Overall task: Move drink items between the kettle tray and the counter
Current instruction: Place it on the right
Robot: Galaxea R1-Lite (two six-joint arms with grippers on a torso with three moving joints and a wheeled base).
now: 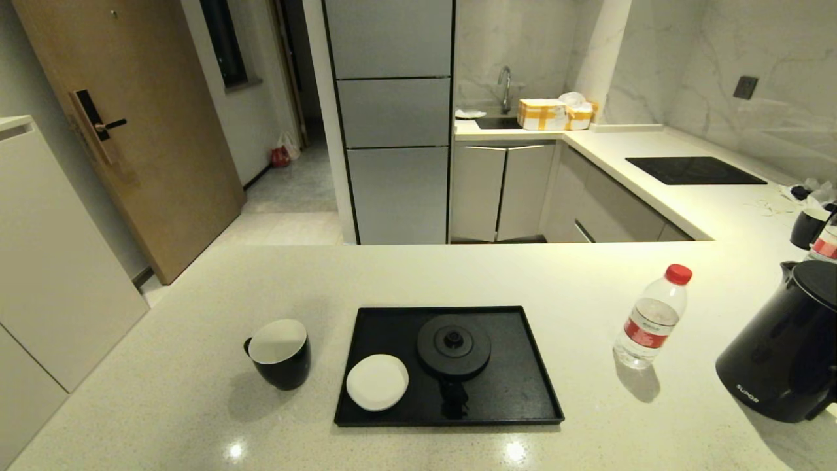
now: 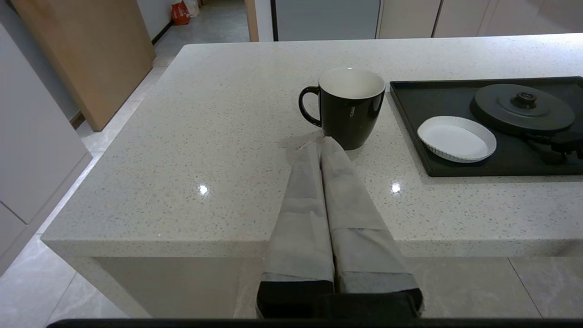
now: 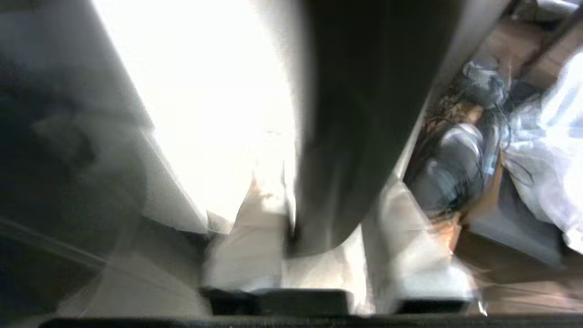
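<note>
Place: home kitchen
Evidence: sink with tap (image 1: 504,88), black hob panel (image 1: 694,170), tall fridge (image 1: 391,118), pale stone tabletop (image 1: 196,405), wooden entry door (image 1: 124,124)

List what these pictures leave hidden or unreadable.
- Kettle: head view, right side and handle cut by the edge.
- Second mug and bottle: head view, edge-cropped.
- Right gripper: wrist view smeared; grip unreadable.
- Bottle label: too small.

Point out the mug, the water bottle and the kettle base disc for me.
mug (image 1: 282,365), head view, on its black outer wall.
water bottle (image 1: 647,330), head view, on its red label.
kettle base disc (image 1: 454,345), head view, on its flat top.
</note>
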